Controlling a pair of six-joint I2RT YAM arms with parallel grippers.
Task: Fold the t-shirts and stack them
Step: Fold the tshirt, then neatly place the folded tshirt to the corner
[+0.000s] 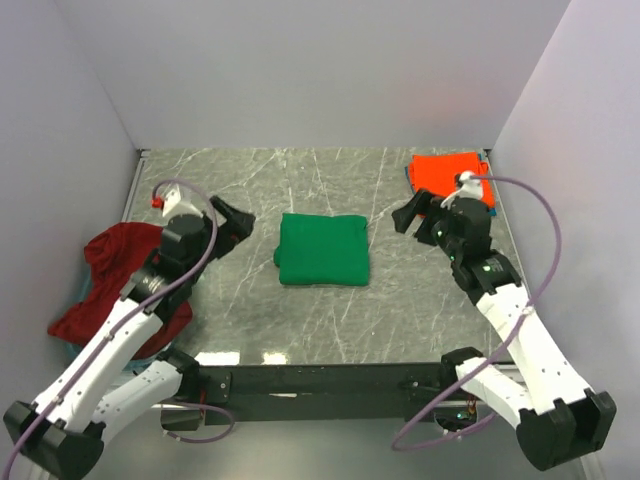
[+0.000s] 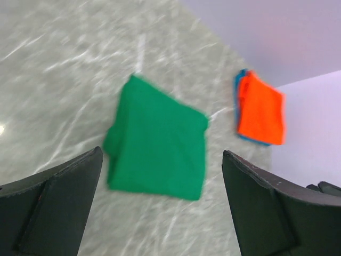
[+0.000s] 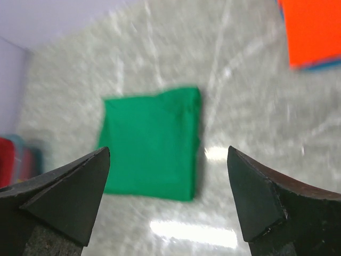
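- Left claw [image 1: 233, 222] and right claw [image 1: 408, 214]: both spread wide and holding nothing, flanking the green t-shirt at 9 and 3 o'clock.
- Green t-shirt [image 1: 322, 250]: folded square, centre of the marble table [image 1: 300, 180].
- Orange-red t-shirt [image 1: 447, 172]: folded, at 1 o'clock, lying on a teal-blue t-shirt [image 2: 238, 106].
- Dark red t-shirt [image 1: 120, 275]: crumpled heap at 8 o'clock.
- Handling, as I judge it: light, limp cloth that will sag. I would pinch through all layers at opposite side edges.

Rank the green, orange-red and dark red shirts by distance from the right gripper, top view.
1. Orange-red shirt, far right corner, just beyond the right gripper.
2. Green shirt, table centre.
3. Dark red shirt, left edge.
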